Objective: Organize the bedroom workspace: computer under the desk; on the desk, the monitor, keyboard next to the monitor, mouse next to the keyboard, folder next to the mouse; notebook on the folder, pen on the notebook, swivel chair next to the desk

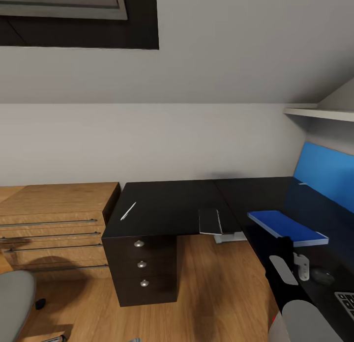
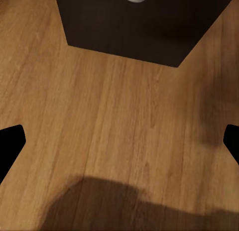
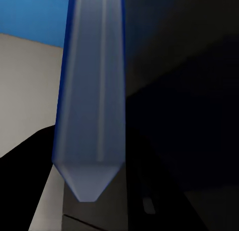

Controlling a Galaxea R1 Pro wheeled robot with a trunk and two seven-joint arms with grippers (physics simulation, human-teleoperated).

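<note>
glossy black desk [image 1: 167, 209], wood floor [image 1: 221, 283]

No text, label, brand, number or sign can be read on anything in these pictures.

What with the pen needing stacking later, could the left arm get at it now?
Probably: the pen lies near the desk's front-left edge, nothing beside it, though the left claw points floorward.
</note>
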